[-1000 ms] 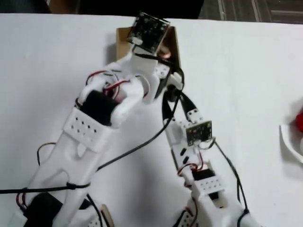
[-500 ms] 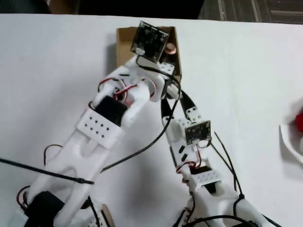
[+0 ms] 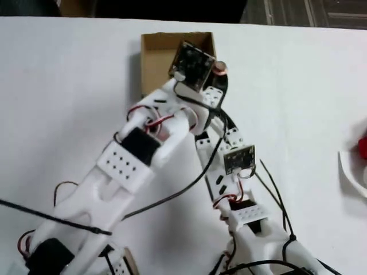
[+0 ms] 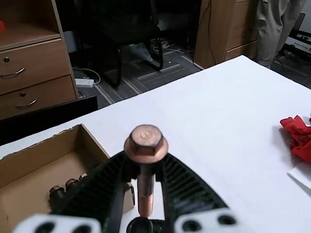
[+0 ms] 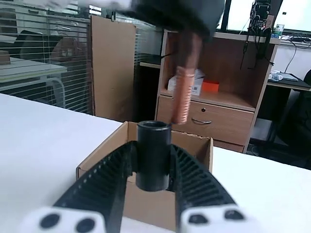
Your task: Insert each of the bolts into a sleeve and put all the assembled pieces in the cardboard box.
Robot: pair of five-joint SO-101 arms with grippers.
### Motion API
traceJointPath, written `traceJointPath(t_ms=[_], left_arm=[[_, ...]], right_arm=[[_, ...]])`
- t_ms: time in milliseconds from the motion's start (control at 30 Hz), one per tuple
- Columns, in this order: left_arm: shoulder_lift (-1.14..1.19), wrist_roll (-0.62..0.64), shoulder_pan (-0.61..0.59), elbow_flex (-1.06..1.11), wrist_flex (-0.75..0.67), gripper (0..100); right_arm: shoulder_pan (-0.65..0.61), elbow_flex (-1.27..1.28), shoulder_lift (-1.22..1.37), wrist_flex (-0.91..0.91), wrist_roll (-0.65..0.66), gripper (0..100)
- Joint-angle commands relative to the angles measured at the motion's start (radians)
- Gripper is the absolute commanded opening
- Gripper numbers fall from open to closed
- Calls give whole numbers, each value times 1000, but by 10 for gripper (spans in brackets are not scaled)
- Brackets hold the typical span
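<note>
My left gripper (image 4: pixel 146 167) is shut on a copper bolt (image 4: pixel 146 145), head up and threaded shaft pointing down. Right under the shaft's tip shows the rim of a black sleeve (image 4: pixel 141 225). My right gripper (image 5: pixel 153 162) is shut on that sleeve (image 5: pixel 153 155) and holds it upright. The bolt's shaft (image 5: pixel 183 92) hangs just above the sleeve's opening, slightly off to one side. In the high view the bolt's head (image 3: pixel 219 69) is beside the right wall of the cardboard box (image 3: pixel 157 51). A few assembled pieces (image 4: pixel 63 191) lie inside the box (image 4: pixel 29 165).
A red object (image 3: pixel 362 148) rests on a white dish (image 3: pixel 350 172) at the table's right edge, also the red object (image 4: pixel 297 133) in the left wrist view. Both arms cross the table's middle, with loose cables. Bare white table lies left and right of them.
The left arm has carried the bolt from over the box to the right and nearer, past the box's right wall, to just above the sleeve. The right arm shifted slightly.
</note>
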Motion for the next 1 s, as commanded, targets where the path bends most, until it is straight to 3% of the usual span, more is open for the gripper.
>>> traceJointPath(t_ms=[0,400,967], left_arm=[[-60,8,-2,13,-29,24],[-61,8,-61,-12,-25,24],[-61,8,-26,-12,-21,24]], right_arm=[[2,-80,5,-1,9,21],[1,-89,5,31,5,21],[1,-94,7,33,3,21]])
